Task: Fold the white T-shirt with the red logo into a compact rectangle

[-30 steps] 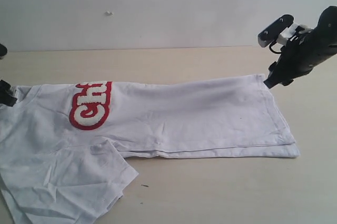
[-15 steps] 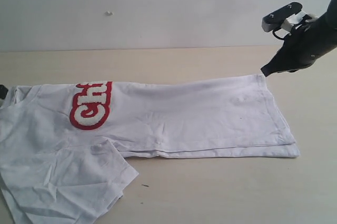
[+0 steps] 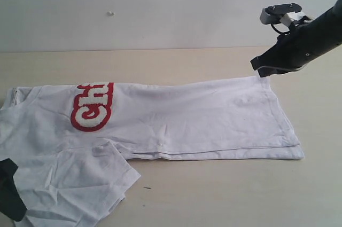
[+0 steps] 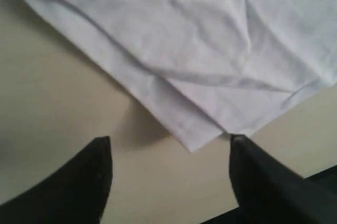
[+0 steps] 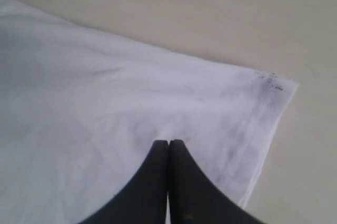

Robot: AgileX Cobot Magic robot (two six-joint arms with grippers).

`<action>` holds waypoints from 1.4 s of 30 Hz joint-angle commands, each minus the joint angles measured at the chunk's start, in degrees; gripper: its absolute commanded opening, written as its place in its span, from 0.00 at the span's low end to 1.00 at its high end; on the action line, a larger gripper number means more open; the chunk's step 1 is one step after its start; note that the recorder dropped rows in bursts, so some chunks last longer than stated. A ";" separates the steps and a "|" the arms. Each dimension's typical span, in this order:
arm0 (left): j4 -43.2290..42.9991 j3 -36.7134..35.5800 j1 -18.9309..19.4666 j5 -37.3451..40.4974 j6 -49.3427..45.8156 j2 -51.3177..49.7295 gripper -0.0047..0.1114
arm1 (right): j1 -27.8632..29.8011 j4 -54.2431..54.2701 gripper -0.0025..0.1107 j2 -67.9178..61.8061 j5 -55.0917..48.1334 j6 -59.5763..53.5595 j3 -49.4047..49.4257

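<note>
The white T-shirt (image 3: pixel 187 120) is lying half-folded lengthwise on the worktop (image 3: pixel 214 195), its red logo (image 3: pixel 92 107) partly showing. The left gripper (image 4: pixel 169 139) has moved across and is hovering open over the sleeve corner (image 4: pixel 200 140). The right gripper (image 5: pixel 168 143), closed on nothing, is lifting off the hem (image 3: pixel 283 125). The sleeve fold is probably next.

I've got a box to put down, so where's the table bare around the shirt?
Bare table: the strip between shirt and wall, and the wide patch camera-side of the folded edge, right of the sleeve. Crowded: the sleeve corner, where the left pincer sits.
</note>
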State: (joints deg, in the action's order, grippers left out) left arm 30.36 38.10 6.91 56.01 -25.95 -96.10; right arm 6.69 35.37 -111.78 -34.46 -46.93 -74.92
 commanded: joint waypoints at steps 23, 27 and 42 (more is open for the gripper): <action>34.49 -9.94 -0.30 -9.66 -16.36 -8.96 0.11 | -1.39 3.21 0.02 0.63 2.14 -4.44 -0.37; 36.57 -8.95 -0.30 -3.69 -20.02 -9.61 0.04 | -1.39 3.21 0.02 0.63 2.71 -4.44 -0.37; 69.58 8.37 -0.07 -0.27 -23.01 -14.08 0.04 | -1.39 3.01 0.02 0.63 2.55 -4.44 -0.37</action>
State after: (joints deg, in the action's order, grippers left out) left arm 96.08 42.46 6.91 62.05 -49.17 -108.09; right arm 5.40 38.10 -111.78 -32.31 -50.85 -74.92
